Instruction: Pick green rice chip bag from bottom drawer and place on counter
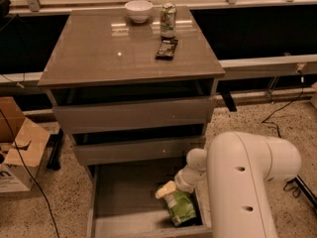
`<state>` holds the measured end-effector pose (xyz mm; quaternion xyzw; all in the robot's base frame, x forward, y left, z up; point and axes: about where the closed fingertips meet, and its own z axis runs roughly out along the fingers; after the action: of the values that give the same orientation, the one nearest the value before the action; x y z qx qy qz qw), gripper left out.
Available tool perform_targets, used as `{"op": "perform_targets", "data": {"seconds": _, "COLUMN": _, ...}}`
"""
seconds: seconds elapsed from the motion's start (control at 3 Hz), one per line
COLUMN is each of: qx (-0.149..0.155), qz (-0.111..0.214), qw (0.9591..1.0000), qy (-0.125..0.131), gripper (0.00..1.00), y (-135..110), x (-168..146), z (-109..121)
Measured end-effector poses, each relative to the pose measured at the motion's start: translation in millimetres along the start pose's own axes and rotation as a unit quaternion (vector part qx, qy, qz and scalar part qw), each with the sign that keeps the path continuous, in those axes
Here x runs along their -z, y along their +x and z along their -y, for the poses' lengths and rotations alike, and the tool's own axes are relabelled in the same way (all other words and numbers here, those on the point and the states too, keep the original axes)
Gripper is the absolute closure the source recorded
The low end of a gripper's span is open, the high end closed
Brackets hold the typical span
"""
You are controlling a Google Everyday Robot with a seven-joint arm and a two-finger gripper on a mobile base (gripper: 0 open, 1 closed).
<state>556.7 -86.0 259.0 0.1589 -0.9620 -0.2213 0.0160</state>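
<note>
The green rice chip bag [181, 208] lies in the right front corner of the open bottom drawer [124, 202], lime green with a pale label. My gripper [167, 189] reaches down into the drawer at the bag's upper end, touching or just above it. The white arm fills the lower right of the view and hides part of the drawer's right side. The counter [99, 48] is the glossy grey-brown top above the three drawers.
On the counter stand a white bowl [138, 10], a green-and-white can [168, 20] and a small dark wrapper bar [167, 48]. A cardboard box [17, 152] and a black cable lie on the floor at left. Dark shelving runs behind.
</note>
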Motion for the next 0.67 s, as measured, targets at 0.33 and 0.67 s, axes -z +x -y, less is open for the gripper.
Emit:
{"op": "perform_targets", "data": {"seconds": 0.33, "qx": -0.02, "qz": 0.0, "qw": 0.9996, "qy": -0.019, "gripper": 0.0, "y": 0, "x": -29, "z": 16}}
{"op": "perform_targets", "data": {"seconds": 0.67, "qx": -0.038, "qz": -0.015, "qw": 0.9981, "qy": -0.047, "gripper": 0.0, "y": 2, "x": -68, "z": 39}}
